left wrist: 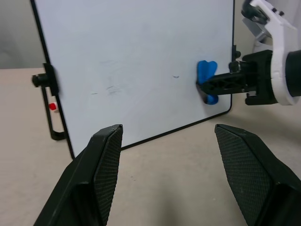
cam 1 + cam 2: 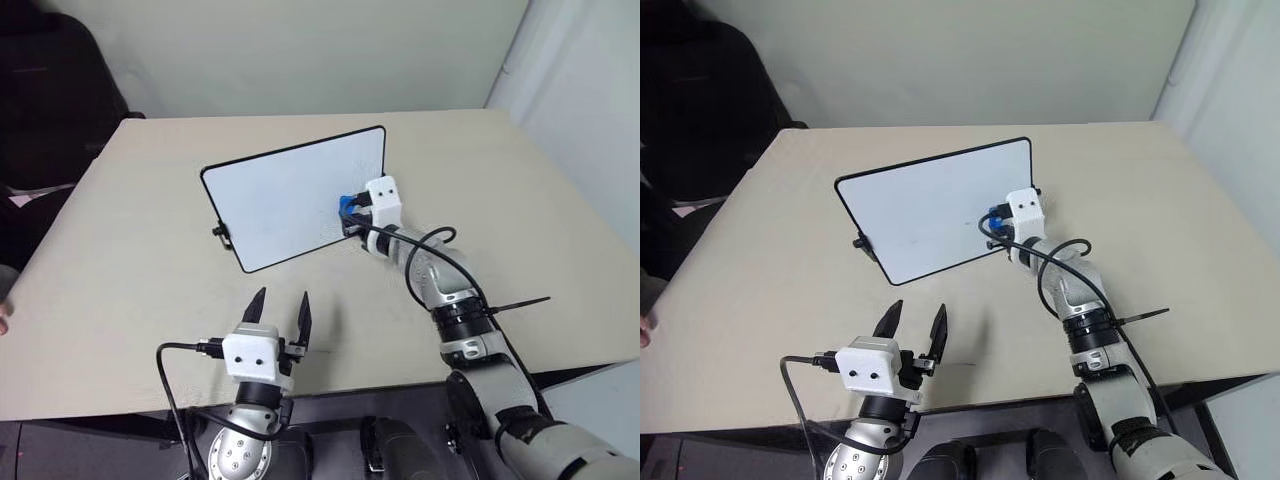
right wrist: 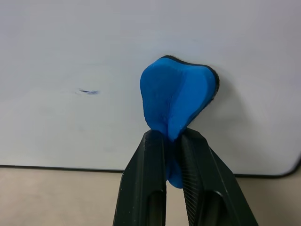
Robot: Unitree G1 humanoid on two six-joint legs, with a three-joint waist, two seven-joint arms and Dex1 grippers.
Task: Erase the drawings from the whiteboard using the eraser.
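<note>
Left gripper (image 2: 279, 308), fingers spread, idles at 6 o'clock of the whiteboard (image 2: 290, 195). A faint remaining drawing mark (image 3: 88, 92) lies mid-board. Right gripper (image 3: 168, 136) pinches the eraser (image 3: 178, 96) against the board's 3 o'clock edge. Your risk: hard pressure could tip the upright board; nothing blocks your sweep.

**Beige table, plain wall, dark chair**

Beige table (image 2: 120, 300) with a matte top spans most of the head views. Plain pale wall (image 2: 300, 50) runs behind its far edge. White panel or curtain (image 2: 580, 70) at far right, can't tell which. Black chair (image 2: 50, 100) at far left, beside the table corner. Even, soft light, faint shadows.
</note>
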